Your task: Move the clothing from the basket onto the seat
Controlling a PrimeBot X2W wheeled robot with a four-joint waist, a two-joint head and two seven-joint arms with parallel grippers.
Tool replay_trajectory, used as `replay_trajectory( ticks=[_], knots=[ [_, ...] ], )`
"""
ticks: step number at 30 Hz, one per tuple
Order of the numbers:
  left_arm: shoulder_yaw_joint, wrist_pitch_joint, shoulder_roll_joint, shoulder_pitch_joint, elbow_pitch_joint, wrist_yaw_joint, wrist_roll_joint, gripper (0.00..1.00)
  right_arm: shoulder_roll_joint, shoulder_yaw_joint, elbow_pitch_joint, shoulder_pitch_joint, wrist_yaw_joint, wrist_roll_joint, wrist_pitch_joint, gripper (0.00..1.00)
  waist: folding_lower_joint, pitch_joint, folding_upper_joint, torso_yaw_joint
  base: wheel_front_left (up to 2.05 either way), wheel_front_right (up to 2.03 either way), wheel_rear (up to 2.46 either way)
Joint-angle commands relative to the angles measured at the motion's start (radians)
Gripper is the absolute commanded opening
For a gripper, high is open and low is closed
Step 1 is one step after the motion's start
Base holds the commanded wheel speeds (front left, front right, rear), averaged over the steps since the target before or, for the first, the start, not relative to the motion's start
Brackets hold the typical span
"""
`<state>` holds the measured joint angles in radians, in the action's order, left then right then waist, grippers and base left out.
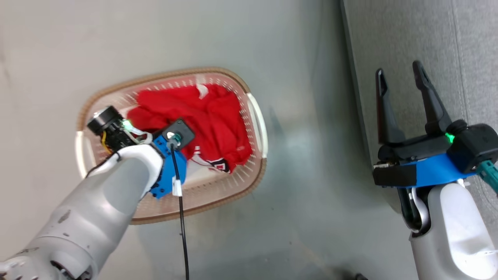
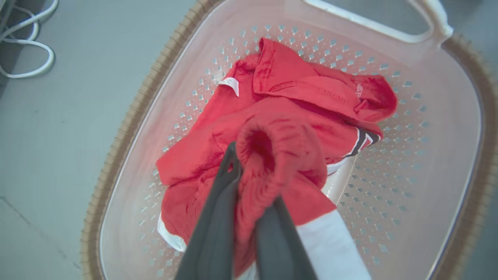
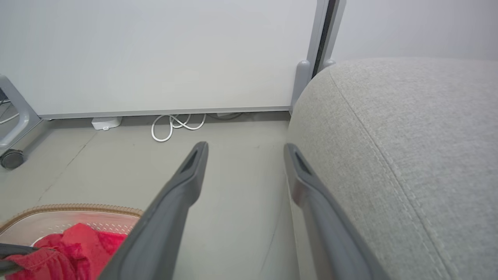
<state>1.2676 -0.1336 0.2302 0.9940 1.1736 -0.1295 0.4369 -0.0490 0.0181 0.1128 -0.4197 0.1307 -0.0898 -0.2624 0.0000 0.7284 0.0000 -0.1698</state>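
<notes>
Down on the left, the left pincer (image 2: 253, 175) is clamped tight on a ruffled fold of the bright red soft clothing (image 2: 295, 89). Its two dark fingers (image 2: 218, 217) are squeezed narrow, with gathered fabric bulging between and above them. The rest of that clothing lies crumpled in the oval cream plastic basket with perforated sides and a brown woven-look rim (image 2: 128, 116). It is heaped across the middle of the basket floor, with a white band showing near the fingers and a small white label (image 2: 229, 83) on the far edge of the pile.

From the head view, the pale left forearm reaches down into the basket (image 1: 163, 76) from the near left. The red heap (image 1: 210, 116) spreads toward the right side, close to one white handle (image 1: 258, 116). The basket sits on the smooth grey floor (image 1: 303, 175).

Over on the right, the right pincer (image 1: 398, 70) is spread wide with nothing between its fingers. It hangs over the near edge of the large grey fabric-upholstered seat (image 1: 408, 39), well apart from the basket.

Its own wrist view shows the open right pincer (image 3: 245, 147) beside the rounded, stitched corner of the seat (image 3: 408, 136). A slice of basket rim (image 3: 78, 208) and red clothing (image 3: 74, 241) sits low on the left. A looped white cable (image 3: 171, 126) lies at the foot of the far wall panel.
</notes>
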Motion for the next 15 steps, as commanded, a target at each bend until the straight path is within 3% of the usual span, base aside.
replay_trajectory(
  ticks=[1, 9, 15],
  knots=[
    [-0.005, -0.031, -0.013, -0.004, 0.007, 0.006, 0.000, 0.00, -0.003, -0.005, 0.006, 0.019, 0.000, 0.011, -0.004, 1.00, 0.0000, -0.079, 0.0000, 0.056, 0.00, 0.00, 0.00],
    [-0.050, -0.120, -0.087, -0.049, -0.003, 0.015, 0.055, 0.00, -0.018, -0.022, 0.035, 0.083, 0.000, 0.021, -0.004, 1.00, 0.0000, -0.240, 0.0000, 0.122, 0.00, 0.00, 0.00],
    [-0.141, -0.132, -0.096, -0.081, -0.120, 0.037, 0.105, 0.00, -0.025, -0.027, 0.054, 0.133, 0.000, 0.013, -0.004, 1.00, 0.0000, -0.347, 0.0000, 0.151, 0.00, 0.00, 0.00]
  ],
)
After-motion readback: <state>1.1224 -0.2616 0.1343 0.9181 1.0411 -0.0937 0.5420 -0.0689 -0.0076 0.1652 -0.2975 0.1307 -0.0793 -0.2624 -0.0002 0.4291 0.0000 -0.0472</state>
